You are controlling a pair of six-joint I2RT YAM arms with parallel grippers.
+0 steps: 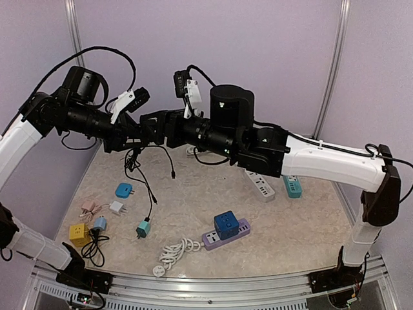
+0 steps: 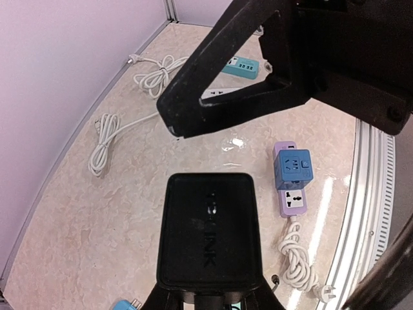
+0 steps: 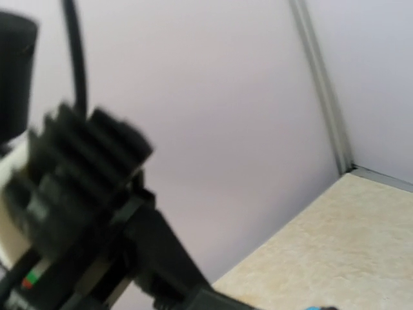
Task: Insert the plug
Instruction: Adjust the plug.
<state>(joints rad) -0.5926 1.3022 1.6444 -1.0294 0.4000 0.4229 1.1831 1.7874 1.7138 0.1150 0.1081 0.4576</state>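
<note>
Black rectangular plug block (image 2: 210,232), with lettering pressed into its face, sits clamped at its near end in the left gripper (image 1: 134,134), held in the air well above the pale stone-patterned surface (image 1: 193,194). We see that grip only from the left wrist. That view also shows a black finger (image 2: 187,116) of the right gripper (image 1: 155,124) just past the block and apart from it; how wide that gripper stands we cannot tell.

From the top we get what the wrist misses: a thin black cable (image 1: 150,188) hanging below the two meeting grippers. Our right wrist view is blurred, giving only lilac wall (image 3: 226,129), a strip of surface and a finned black part (image 3: 84,155).

A purple power strip (image 1: 227,235) carrying a blue cube adapter (image 1: 225,223) lies close to the near metal rail (image 1: 213,284), with a white cord (image 1: 175,252) coiled beside it. Bare surface lies between it and the white strip (image 1: 259,185) and teal strip (image 1: 292,186) at the far right.
</note>
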